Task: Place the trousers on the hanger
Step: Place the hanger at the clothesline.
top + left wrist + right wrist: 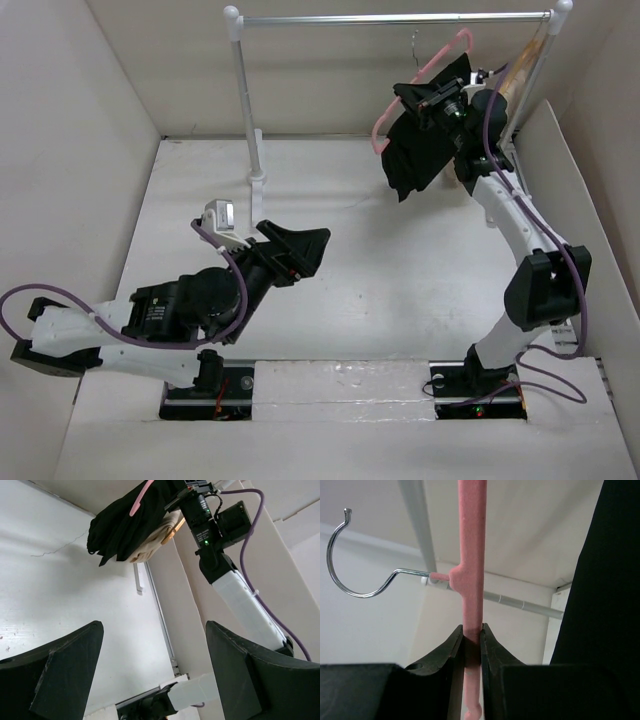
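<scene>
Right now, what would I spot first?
The big black soft trousers draped over the thin pink plastic hanger, high at the back right. The right arm's fingers pinch that hanger, while the left arm's fingers stand wide open and empty, high above the table near the middle.

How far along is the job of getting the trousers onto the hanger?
Done: the trousers are draped over the pink hanger. In hand: the right gripper is shut on the hanger, holding it below the rail; the left gripper is open, empty. Left: the hook is off the rail, so hanging up may remain.
</scene>
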Controlling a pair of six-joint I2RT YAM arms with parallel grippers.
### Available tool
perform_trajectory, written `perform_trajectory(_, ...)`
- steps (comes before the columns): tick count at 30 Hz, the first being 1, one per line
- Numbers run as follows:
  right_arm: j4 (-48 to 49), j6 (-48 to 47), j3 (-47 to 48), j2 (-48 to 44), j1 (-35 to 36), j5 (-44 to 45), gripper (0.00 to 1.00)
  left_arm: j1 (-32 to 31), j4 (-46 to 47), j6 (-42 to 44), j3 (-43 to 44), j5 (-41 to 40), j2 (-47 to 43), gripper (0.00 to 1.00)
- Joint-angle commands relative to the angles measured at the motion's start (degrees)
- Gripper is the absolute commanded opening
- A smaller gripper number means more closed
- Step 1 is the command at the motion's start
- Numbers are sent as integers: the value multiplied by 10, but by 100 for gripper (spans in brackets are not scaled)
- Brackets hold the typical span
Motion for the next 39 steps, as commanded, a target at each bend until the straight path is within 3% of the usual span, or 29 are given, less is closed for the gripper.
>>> perform_trajectory(1,95,39,54,10,-15,1,0,-2,-33,-38,-8,-3,-12,80)
perform_trajectory(10,128,58,128,78,-38,-4,0,-2,-43,-28,-18,-2,-9,81)
perform_trajectory(18,182,62,100,51,-38,-2,0,-2,-49,-26,-25,-4,8,82)
perform_trajectory(29,125,67,210,139,-70,-12,0,-2,-48,-19,-27,-8,3,83)
perform_trajectory(39,113,56,159,146,-107,-17,0,-2,-68,-48,-37,-20,-12,84)
